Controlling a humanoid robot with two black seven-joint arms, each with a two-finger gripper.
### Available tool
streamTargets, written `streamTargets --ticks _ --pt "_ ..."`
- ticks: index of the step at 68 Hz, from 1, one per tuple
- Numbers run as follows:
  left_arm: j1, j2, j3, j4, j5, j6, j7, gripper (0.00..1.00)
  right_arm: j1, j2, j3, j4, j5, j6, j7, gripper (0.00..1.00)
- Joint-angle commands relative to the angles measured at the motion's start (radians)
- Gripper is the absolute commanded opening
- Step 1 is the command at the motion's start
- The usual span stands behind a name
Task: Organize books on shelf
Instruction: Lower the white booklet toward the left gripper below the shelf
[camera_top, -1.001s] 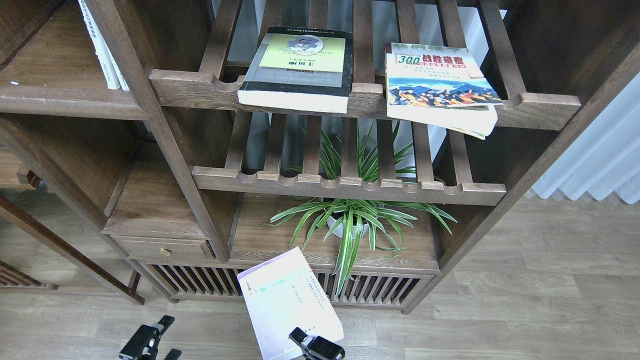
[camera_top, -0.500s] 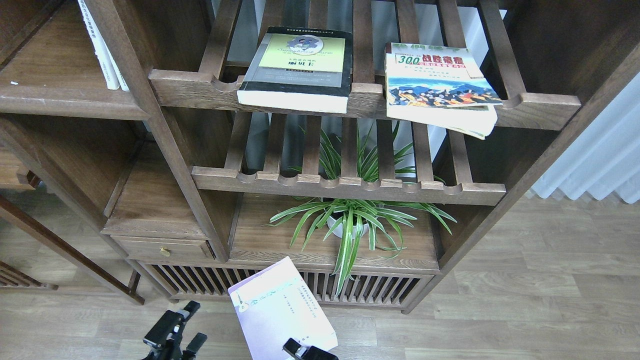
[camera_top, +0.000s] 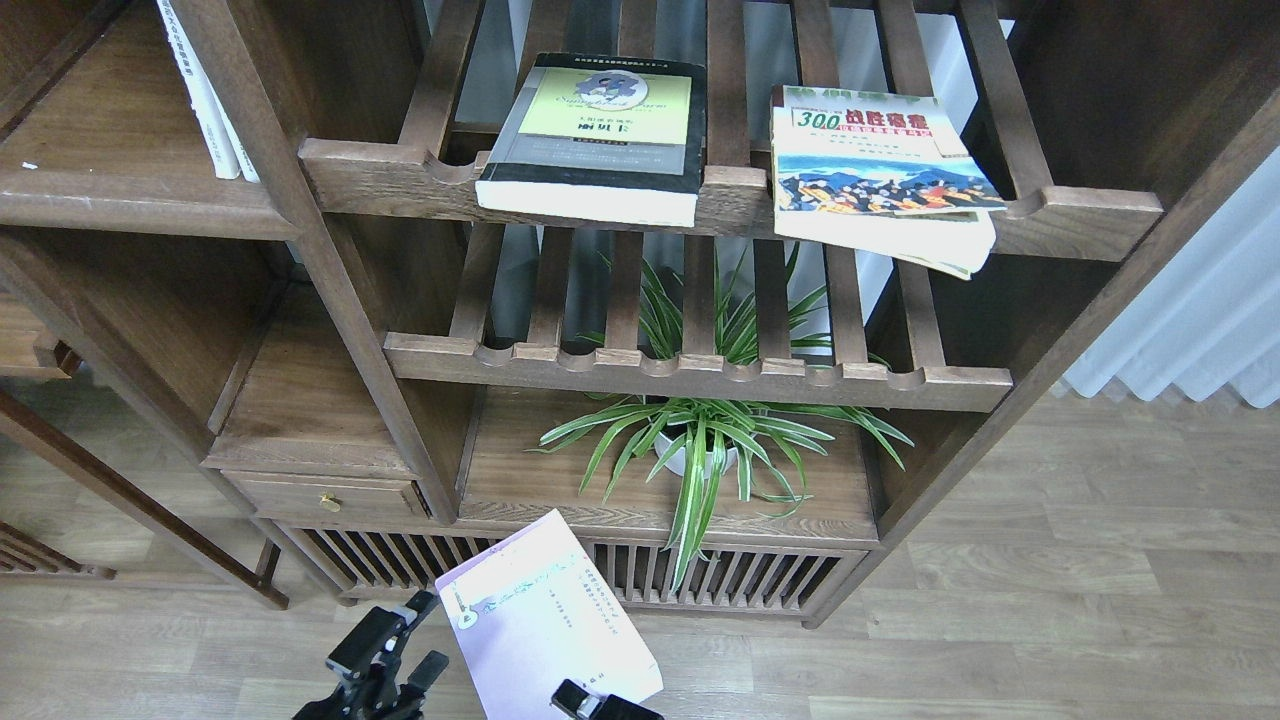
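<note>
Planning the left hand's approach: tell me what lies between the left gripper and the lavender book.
Nothing: in the head view, only bare floor shows in the narrow gap between the left gripper and the lavender book's left edge.

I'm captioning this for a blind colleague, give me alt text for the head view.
The right gripper holds a pale lavender book low before a dark wooden bookcase, the left gripper open beside it. Two more books lie on the top slatted rack, above a potted spider plant.
</note>
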Motion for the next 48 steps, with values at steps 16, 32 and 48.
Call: streamTargets --ticks 16,32,48 --pt "-0.019 -0.027 0.014 0.009 0.041 0.000 0.002 0.65 -0.003 0.001 -0.030 0.000 -0.001 0.000 -0.003 0.07" --pt "-0.022 -0.039 0.014 0.011 0.041 0.000 0.002 0.38 -0.003 0.001 -0.028 -0.002 -0.002 0.000 -0.003 0.07" --pt "-0.022 -0.037 0.015 0.011 0.043 0.000 0.010 0.06 -0.001 0.001 -0.025 -0.003 -0.001 0.000 -0.003 0.07"
